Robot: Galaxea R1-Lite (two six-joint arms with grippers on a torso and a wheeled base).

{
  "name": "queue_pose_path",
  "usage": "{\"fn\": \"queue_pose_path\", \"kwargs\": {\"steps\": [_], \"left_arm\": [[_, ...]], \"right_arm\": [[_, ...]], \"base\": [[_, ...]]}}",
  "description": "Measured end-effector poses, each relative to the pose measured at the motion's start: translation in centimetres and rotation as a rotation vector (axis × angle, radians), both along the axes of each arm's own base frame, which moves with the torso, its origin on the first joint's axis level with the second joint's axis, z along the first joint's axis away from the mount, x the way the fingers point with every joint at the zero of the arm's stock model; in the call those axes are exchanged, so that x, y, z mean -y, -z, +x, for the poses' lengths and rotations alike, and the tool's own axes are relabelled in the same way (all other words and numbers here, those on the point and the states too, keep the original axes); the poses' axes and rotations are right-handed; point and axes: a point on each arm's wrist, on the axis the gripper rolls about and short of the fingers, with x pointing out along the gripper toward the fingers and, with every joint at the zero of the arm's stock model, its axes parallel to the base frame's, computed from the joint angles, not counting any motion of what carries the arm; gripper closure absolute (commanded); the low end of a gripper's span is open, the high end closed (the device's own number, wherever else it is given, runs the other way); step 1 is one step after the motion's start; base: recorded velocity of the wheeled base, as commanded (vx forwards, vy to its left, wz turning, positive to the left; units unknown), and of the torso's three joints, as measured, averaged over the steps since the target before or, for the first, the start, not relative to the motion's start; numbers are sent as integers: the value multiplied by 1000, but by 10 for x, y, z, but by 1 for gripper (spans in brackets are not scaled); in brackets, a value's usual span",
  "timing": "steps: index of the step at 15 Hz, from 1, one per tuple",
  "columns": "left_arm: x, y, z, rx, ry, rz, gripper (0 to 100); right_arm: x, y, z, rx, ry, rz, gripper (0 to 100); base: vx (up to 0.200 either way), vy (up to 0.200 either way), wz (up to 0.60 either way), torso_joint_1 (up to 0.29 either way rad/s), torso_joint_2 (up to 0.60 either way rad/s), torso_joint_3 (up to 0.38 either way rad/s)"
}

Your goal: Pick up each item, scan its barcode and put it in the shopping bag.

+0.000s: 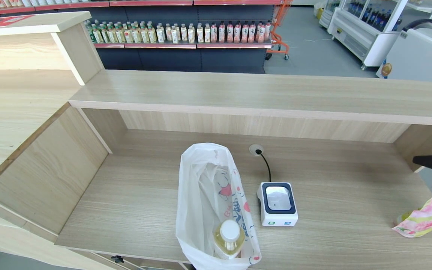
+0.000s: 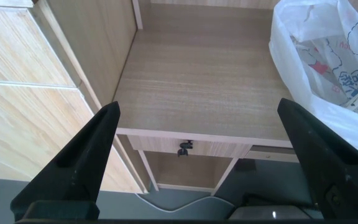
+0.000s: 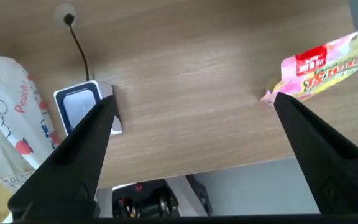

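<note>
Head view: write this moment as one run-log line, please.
shopping bag: open, bottle inside | scanner: beside bag | pink pouch: on counter, right edge | left gripper: open, empty | right gripper: open, empty

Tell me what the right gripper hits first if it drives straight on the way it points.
Probably the bare light wooden counter top, between the white barcode scanner and the pink pouch; depth is unclear.

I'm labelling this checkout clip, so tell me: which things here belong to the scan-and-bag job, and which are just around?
Job: shopping bag; yellow bottle already inside it; barcode scanner; pink snack pouch, not yet bagged.

Just around: shelved drink bottles; orange cart; display freezers.
</note>
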Motion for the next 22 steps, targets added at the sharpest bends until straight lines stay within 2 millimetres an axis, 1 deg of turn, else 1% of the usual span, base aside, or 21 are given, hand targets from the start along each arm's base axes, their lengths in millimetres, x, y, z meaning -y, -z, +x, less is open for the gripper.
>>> {"fn": "queue_pose_path", "kwargs": {"steps": [2,3,5,9,12,18,21,22], "left_arm": [[0,0,0,0,0,0,0],[0,0,0,0,0,0,0],[0,0,0,0,0,0,0],[0,0,0,0,0,0,0],[0,0,0,0,-2,0,0],[0,0,0,0,-2,-9,0],[0,0,0,0,-2,-7,0],[0,0,0,0,-2,-6,0]], "right_arm": [[0,-6,-2,59,-50,-27,0],[-1,-6,-5,64,-64,-46,0],[-2,-2,-9,59,-89,-80,0],[-3,8,-12,30,-90,-81,0],[-3,12,-13,20,-85,-82,0],[-2,14,-12,13,-80,-81,0],[-2,21,-14,-9,-80,-72,0],[-3,23,-16,-12,-83,-69,0]], "base": [[0,0,0,0,0,0],[0,0,0,0,0,0],[0,0,0,0,0,0],[0,0,0,0,0,0],[0,-200,0,1,2,1],[0,-200,0,3,2,6],[0,-200,0,4,2,2],[0,0,0,0,0,0]]}}
